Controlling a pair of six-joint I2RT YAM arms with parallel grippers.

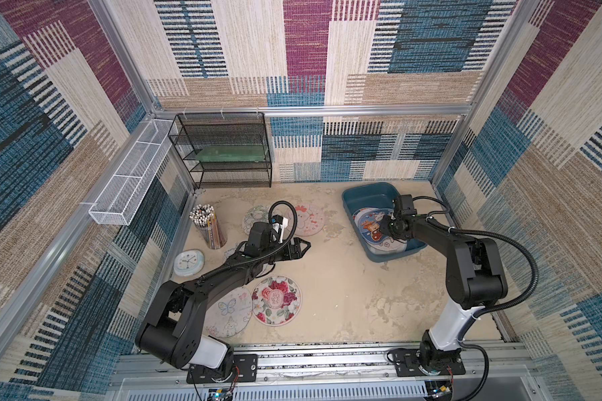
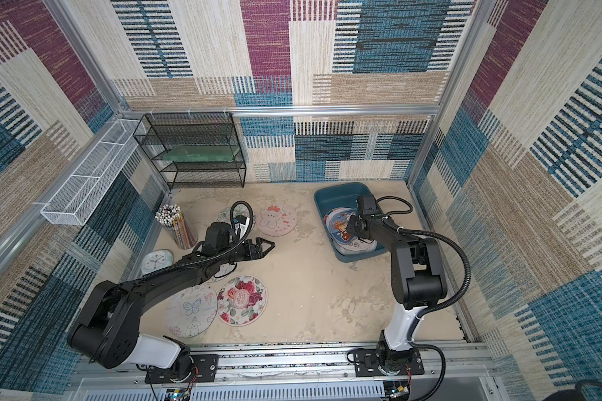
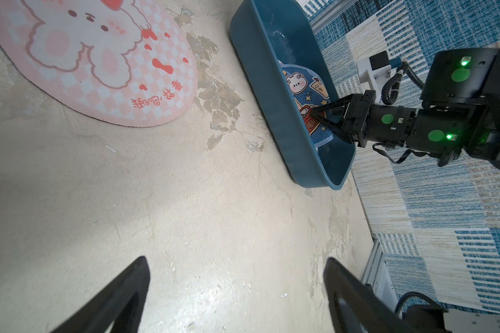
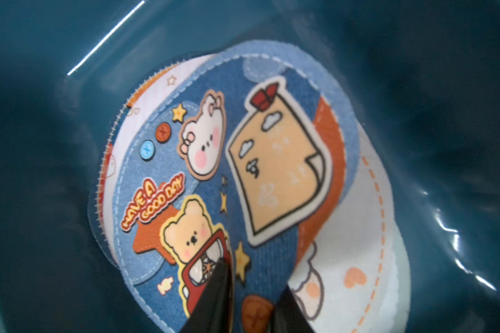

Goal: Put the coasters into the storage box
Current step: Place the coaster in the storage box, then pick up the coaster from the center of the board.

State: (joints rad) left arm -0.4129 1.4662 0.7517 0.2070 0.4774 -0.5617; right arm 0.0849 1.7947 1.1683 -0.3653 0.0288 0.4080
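Right wrist view: the blue coaster (image 4: 214,178) lies on top of a stack inside the storage box (image 4: 41,144), and at least two paler coasters show beneath it. My right gripper (image 4: 253,276) has its jaws a little apart, one on each side of that coaster's near edge. The gap looks wider than a thin mat needs, so I judge it loose, not clamped.

Left wrist view: left gripper (image 3: 234,291) spread wide and empty, over bare tabletop (image 3: 185,201) beside the box.

Progress: partly done. Outside the box I count four in both top views:
- the pink bunny coaster (image 1: 306,218), nearest the box
- a pale coaster (image 1: 254,213) beyond it, half hidden by the left arm (image 1: 223,274)
- the floral coaster (image 1: 277,300) and the butterfly coaster (image 1: 230,312), both well apart from the box

A fifth may sit under that arm; I cannot tell.

Only the right wrist view shows the stack's layers and the jaw gap. Only the top views show all the leftovers together.
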